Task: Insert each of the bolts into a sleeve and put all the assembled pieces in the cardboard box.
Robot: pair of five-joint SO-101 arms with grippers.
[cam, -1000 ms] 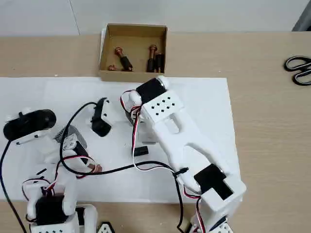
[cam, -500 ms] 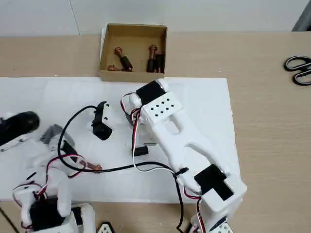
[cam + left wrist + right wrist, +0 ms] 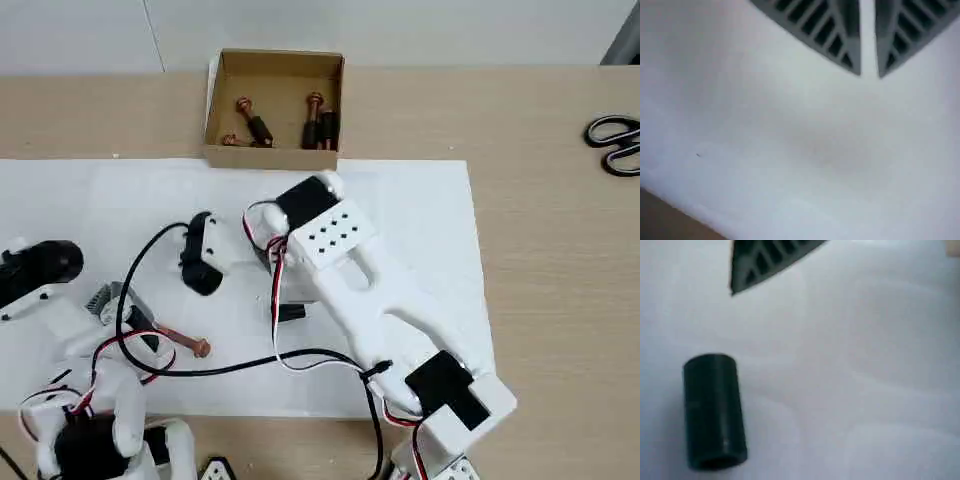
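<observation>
The cardboard box (image 3: 222,102) stands at the back of the table and holds several assembled bolts in black sleeves (image 3: 318,122). A loose copper bolt (image 3: 188,343) lies on the white paper near the front left. My left gripper (image 3: 105,298) is just left of it; in the left wrist view it (image 3: 868,70) is shut over bare paper with nothing in it. A black sleeve (image 3: 291,312) lies beside my right arm. In the right wrist view this sleeve (image 3: 715,412) lies on the paper close to one grey finger (image 3: 770,260) of the open right gripper (image 3: 263,250).
White paper (image 3: 420,210) covers the work area on the wooden table. Scissors (image 3: 615,140) lie at the far right edge. Black cables (image 3: 230,360) loop across the paper between the arms, passing close to the loose bolt.
My left gripper has swung left and toward the table's front, uncovering the loose bolt. The right arm has shifted slightly left and forward.
</observation>
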